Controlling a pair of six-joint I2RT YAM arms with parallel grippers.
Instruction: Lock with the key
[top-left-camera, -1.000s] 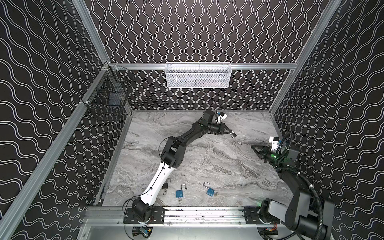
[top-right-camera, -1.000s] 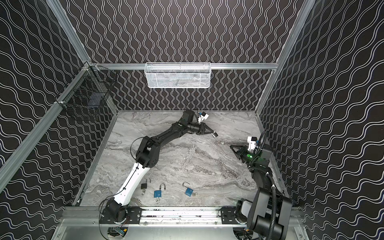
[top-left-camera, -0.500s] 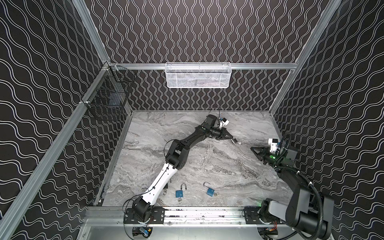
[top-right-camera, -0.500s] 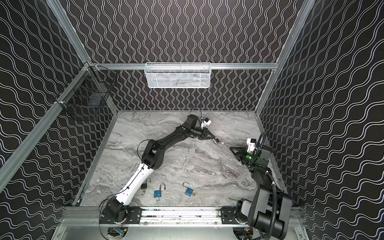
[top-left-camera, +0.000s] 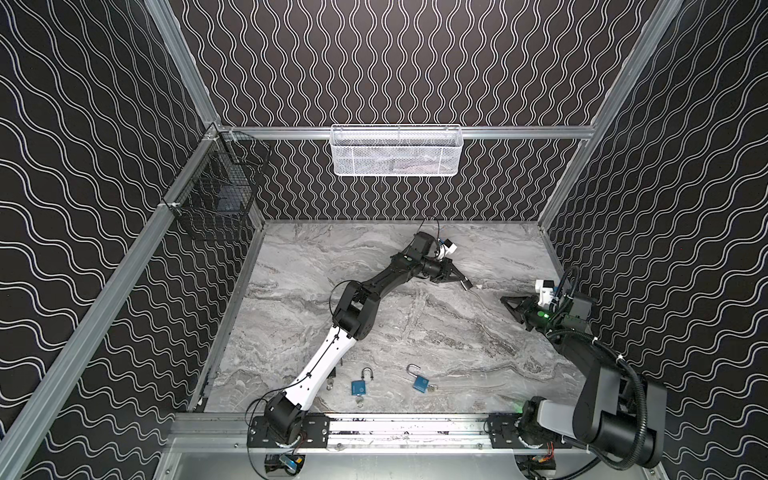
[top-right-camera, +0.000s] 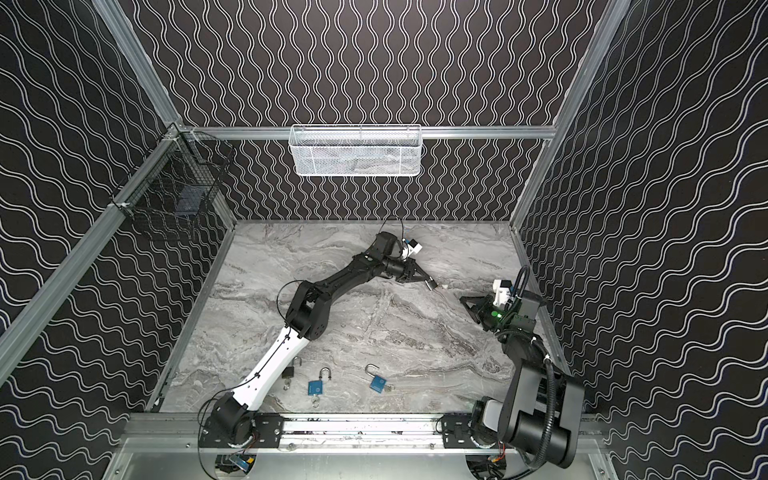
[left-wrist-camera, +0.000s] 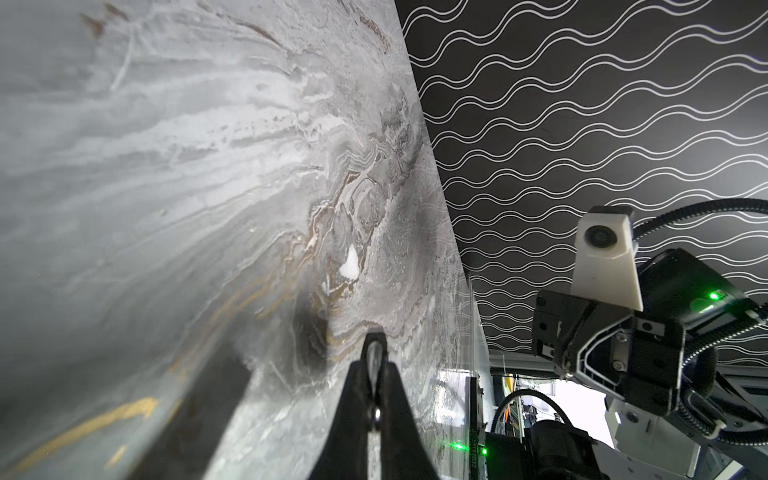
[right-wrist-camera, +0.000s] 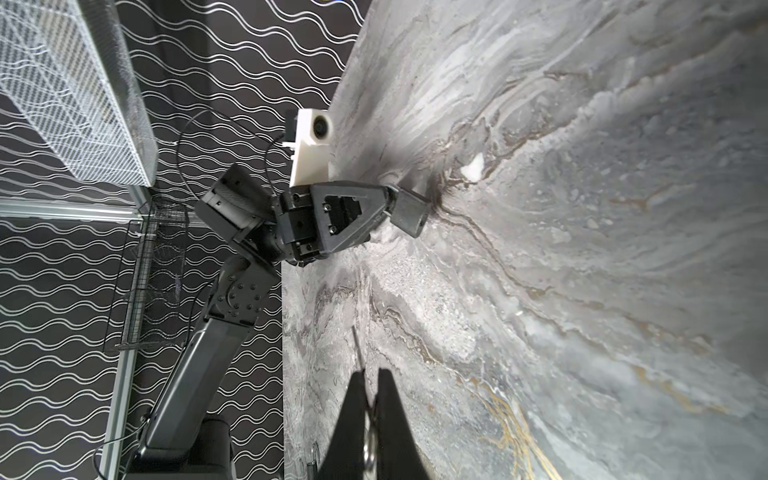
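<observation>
The left tool (top-left-camera: 461, 282) was clenched on a dark padlock (top-left-camera: 467, 285), gripping it by the shackle end so the body stuck out past the fingertips. It hung low over the grey marble bench (top-left-camera: 415, 332), right of centre and towards the back. From the right wrist view the padlock (right-wrist-camera: 409, 216) sat tilted just above the surface, near a small white speck (right-wrist-camera: 473, 166); whether it touched the bench could not be told.

The right tool (top-left-camera: 505, 298) faced it from the right side of the bench, a short gap apart. Its fingers were pressed together on a thin metal key (right-wrist-camera: 357, 349), whose blade poked out beyond the tips.

Near the front edge lay two blue padlocks (top-left-camera: 357, 387) (top-left-camera: 420, 383), the one nearer the middle with its shackle swung open. A small black padlock (top-right-camera: 289, 371) lay just beside the left arm's white link. A white mesh basket (top-left-camera: 395, 151) hung on the back wall and a black wire basket (top-left-camera: 216, 199) on the left rail.
</observation>
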